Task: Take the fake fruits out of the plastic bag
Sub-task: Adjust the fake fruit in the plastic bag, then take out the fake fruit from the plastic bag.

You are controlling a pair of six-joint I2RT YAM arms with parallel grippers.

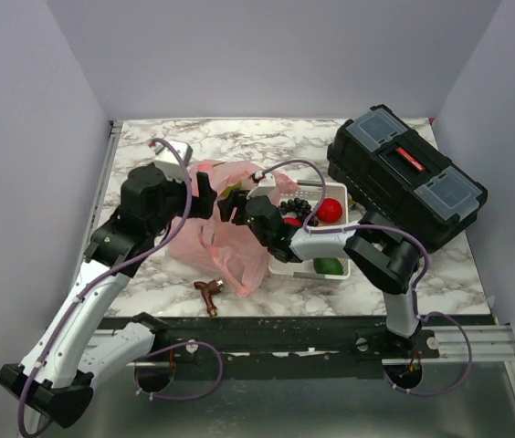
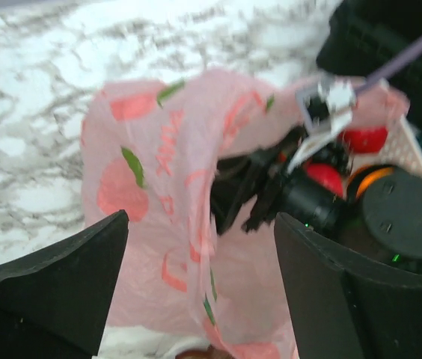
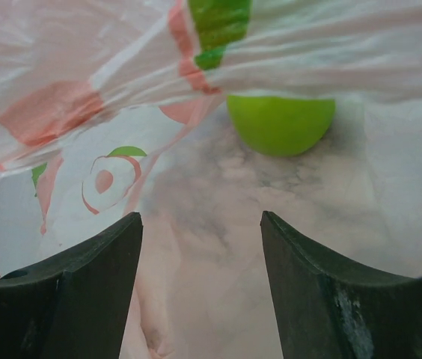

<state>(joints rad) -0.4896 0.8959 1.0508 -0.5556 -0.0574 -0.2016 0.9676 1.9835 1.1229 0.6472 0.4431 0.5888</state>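
Note:
The pink plastic bag [image 1: 230, 242] lies crumpled at the table's middle, left of the white tray [image 1: 287, 267]. My right gripper [image 1: 232, 208] is open inside the bag's mouth. In the right wrist view its jaws [image 3: 200, 218] are empty, and a light green round fruit [image 3: 280, 123] lies a little beyond them under a bag fold [image 3: 84, 90]. My left gripper [image 1: 208, 194] is open at the bag's left side. A loose fold of the bag [image 2: 196, 224] lies below its fingers, ungripped. The tray holds a red apple [image 1: 331, 211], a black grape bunch [image 1: 294, 207] and a dark green oval fruit [image 1: 329, 265].
A large black toolbox [image 1: 408, 173] stands at the back right, close behind the tray. A small brown object [image 1: 207, 294] lies near the table's front edge below the bag.

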